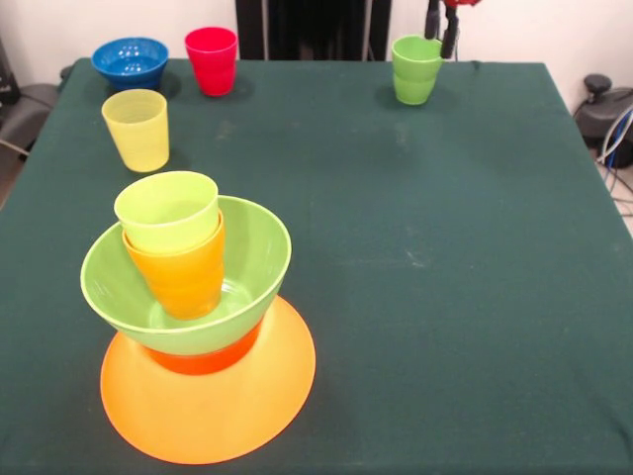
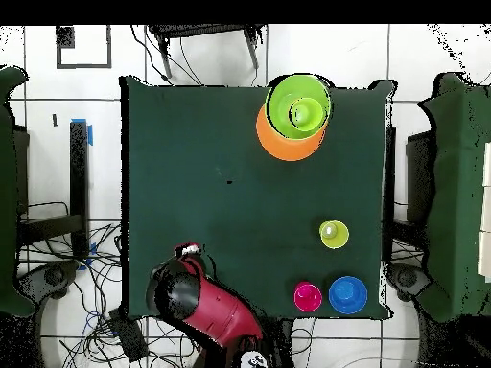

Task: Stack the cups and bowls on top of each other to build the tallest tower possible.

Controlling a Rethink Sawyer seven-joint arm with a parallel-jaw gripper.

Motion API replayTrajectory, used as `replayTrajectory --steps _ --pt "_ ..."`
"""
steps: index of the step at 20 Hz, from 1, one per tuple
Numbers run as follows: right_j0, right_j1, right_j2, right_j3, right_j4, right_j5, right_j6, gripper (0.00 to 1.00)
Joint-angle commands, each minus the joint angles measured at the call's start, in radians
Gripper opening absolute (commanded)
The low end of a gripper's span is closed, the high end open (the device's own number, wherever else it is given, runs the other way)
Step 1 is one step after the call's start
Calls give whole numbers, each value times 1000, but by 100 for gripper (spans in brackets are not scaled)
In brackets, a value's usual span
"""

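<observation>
The gripper [image 1: 441,38], its two fingers straddling the rim of the darker green cup [image 1: 415,69] at the table's far edge, though I cannot tell its closure, must next carry it onto the tower [image 1: 193,297] at the near side.

The table [image 1: 425,228] is covered in dark green matt cloth with a few faint pale smudges. The wide orange bowl [image 1: 213,416] looks like smooth plastic with a soft sheen, and the lime green bowl [image 1: 252,252] above it is glossy plastic. The yellow cup [image 1: 136,129] seems slightly translucent and satiny. The red cup [image 1: 212,60] and blue bowl [image 1: 130,61] are smooth, shiny plastic.
</observation>
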Motion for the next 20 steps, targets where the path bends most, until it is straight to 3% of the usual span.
replayTrajectory --steps 1,10,20 --pt "-40 20 109 129 -3 -31 218 100" --pt "-92 65 183 188 -37 -149 268 100" --pt "-102 81 207 176 -24 -159 267 100"
